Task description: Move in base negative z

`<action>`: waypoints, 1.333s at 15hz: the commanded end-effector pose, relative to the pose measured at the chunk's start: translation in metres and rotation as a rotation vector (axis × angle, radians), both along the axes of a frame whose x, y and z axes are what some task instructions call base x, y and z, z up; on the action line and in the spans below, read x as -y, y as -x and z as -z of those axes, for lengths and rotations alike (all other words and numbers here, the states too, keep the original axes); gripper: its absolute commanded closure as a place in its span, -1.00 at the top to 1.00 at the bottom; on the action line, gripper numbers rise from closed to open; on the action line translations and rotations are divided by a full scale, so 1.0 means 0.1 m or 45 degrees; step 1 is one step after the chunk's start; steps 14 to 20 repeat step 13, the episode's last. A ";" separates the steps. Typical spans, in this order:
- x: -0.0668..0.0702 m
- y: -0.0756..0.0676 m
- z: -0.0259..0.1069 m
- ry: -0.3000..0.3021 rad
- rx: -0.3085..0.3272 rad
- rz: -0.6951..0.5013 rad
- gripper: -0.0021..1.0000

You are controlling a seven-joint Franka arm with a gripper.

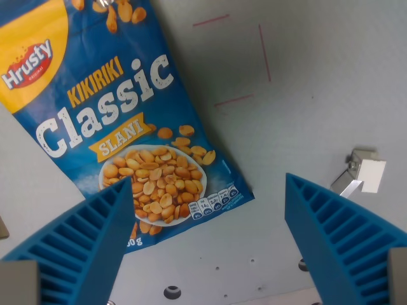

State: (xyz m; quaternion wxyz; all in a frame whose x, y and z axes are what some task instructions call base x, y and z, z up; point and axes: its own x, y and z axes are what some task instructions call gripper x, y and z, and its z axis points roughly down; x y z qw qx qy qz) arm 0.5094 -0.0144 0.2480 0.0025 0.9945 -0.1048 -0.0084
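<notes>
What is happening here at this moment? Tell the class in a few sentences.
A robot arm's wrist camera looks down at a grey table. The gripper is open, its two blue ribbed fingers spread wide and holding nothing. A blue bag of Kikiriki Classic salted peanuts lies flat on the table, mostly toward the wrist view's left, with its lower corner partly behind the finger on that side. A small white connector lies to the right. Thin red lines are marked on the table above.

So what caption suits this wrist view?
Open blue gripper above a peanut bag lying on a grey table.
</notes>
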 end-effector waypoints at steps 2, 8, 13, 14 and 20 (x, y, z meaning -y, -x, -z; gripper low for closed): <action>0.00 -0.01 0.08 0.000 0.005 0.001 1.00; 0.00 -0.02 0.38 0.000 0.005 0.001 1.00; 0.00 -0.04 0.63 0.000 0.005 0.001 1.00; 0.00 -0.04 0.63 0.000 0.005 0.001 1.00; 0.00 -0.04 0.63 0.000 0.005 0.001 1.00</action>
